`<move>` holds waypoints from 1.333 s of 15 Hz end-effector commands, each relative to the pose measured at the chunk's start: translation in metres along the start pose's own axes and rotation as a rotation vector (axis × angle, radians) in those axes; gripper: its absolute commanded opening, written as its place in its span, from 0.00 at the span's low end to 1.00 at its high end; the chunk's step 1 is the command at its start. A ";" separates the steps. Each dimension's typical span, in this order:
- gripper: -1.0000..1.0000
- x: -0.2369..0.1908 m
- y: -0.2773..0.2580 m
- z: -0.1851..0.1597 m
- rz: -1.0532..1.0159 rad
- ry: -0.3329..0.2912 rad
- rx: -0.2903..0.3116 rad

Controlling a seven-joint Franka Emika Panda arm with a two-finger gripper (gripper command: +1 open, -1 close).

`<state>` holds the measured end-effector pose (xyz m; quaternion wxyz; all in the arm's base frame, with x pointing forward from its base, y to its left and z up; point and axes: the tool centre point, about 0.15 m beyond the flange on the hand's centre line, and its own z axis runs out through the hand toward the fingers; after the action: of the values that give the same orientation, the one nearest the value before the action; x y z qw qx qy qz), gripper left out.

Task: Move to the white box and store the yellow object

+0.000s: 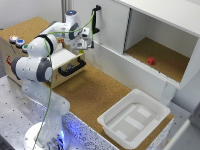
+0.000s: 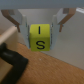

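Gripper [image 2: 39, 26]: I see it clamped on the yellow object [image 2: 40, 37], one finger [image 2: 18, 21] on each side | white box [image 1: 111, 126]: on the cork surface, well apart from the gripper, nothing inside | white cabinet [image 1: 165, 20]: red cube [image 1: 150, 61] in its open compartment

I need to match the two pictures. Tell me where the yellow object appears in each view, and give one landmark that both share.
Exterior view: the yellow object cannot be made out; the gripper hangs above the wooden box's black handle, far from the white box.
Wrist view: the yellow object, a cube, sits between the fingers.
Shared landmark: the black handle.
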<state>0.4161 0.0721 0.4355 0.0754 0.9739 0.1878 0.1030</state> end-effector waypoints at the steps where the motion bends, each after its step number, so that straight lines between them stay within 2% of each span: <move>1: 0.00 -0.049 0.103 0.041 0.251 0.004 0.043; 6: 0.00 -0.099 0.248 0.099 0.522 -0.048 -0.026; 9: 0.00 -0.134 0.329 0.125 0.665 -0.075 -0.093; 10: 0.00 -0.152 0.359 0.134 0.752 -0.076 -0.093; 14: 0.00 -0.201 0.417 0.154 0.954 -0.066 -0.124; 18: 0.00 -0.251 0.421 0.199 1.160 -0.125 -0.035; 20: 0.00 -0.270 0.406 0.228 1.269 -0.124 0.055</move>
<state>0.3800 -0.3929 0.3059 0.0843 0.9284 -0.3494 0.0943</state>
